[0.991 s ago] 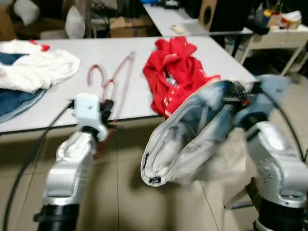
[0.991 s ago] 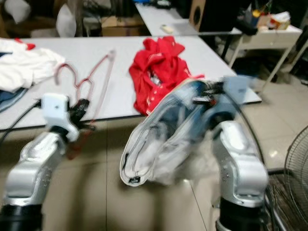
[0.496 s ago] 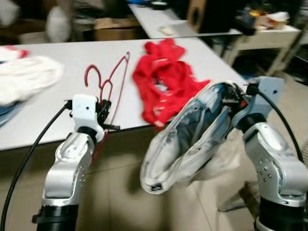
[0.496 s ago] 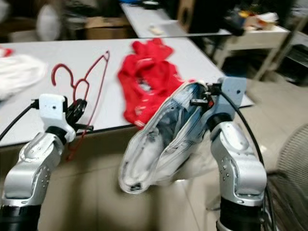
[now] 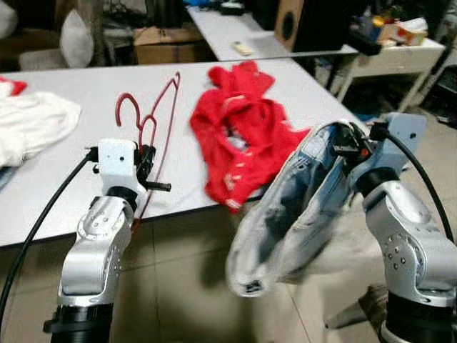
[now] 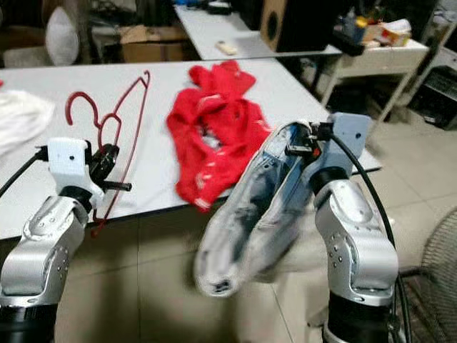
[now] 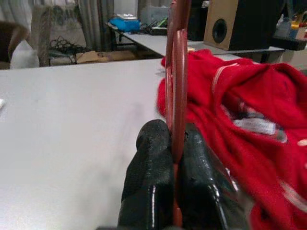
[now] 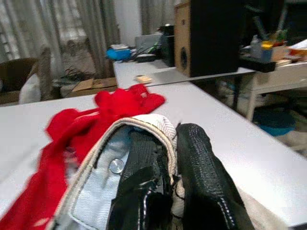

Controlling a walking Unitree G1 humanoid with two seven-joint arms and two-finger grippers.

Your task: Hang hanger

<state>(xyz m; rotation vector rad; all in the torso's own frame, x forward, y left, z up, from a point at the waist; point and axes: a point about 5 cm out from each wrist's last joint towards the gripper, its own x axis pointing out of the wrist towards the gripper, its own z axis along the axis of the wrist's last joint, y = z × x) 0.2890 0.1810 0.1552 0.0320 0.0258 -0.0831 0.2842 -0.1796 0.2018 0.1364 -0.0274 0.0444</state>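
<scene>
Left eye view first, going left to right: you've got a white garment [image 5: 32,127] lying at the far left edge of the grey table [image 5: 93,93]. Next to it, left of center, is the red hanger [image 5: 153,136], stretched from its hook in the upper-left part of the frame down past the table's near edge. Your left gripper [image 5: 146,163] sits at that near edge and has its two black fingers [image 7: 148,177] squeezed tight on the hanger's thin red wire; the left wrist view shows the wire running straight up out of the pinch, no gap between the pads. The hanger is held up off the tabletop and its low end dips below the table edge beside the silver arm.

In the middle of the frame there's a red garment [image 5: 239,136] crumpled on the table, with one end draped over the front edge. It's just beside the hanger, but I can't tell if they touch.

Over on the right, your right gripper [image 5: 344,146] is held up in front of the table's right corner, fingers [image 8: 201,172] clamped on the waistband of a pair of light blue jeans [image 5: 293,214]. They hang down from the grip toward the tiled floor [image 5: 178,286], lower center of the frame, open so you see the pale inside. The right wrist view shows the waistband and a metal button [image 8: 115,166] right at the pinch.
</scene>
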